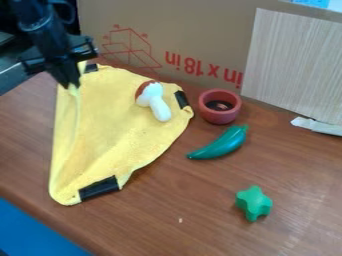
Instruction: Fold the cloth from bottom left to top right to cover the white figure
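The black gripper [71,86] hangs at the upper left, shut on the left edge of the yellow cloth [117,132]. From its fingertips a raised ridge of cloth runs down along the left side. The cloth lies spread on the table, with black patches at its top, right and bottom corners. A white mushroom-shaped figure [158,106] with a reddish-brown cap lies uncovered on the cloth's upper right part, to the right of the gripper and apart from it.
Right of the cloth stand a small red pot [220,116] and, below it, a green pepper [222,144]. A green star-like piece [254,203] sits at the lower right. A cardboard box [200,37] and a pale wooden panel [294,65] border the table's back.
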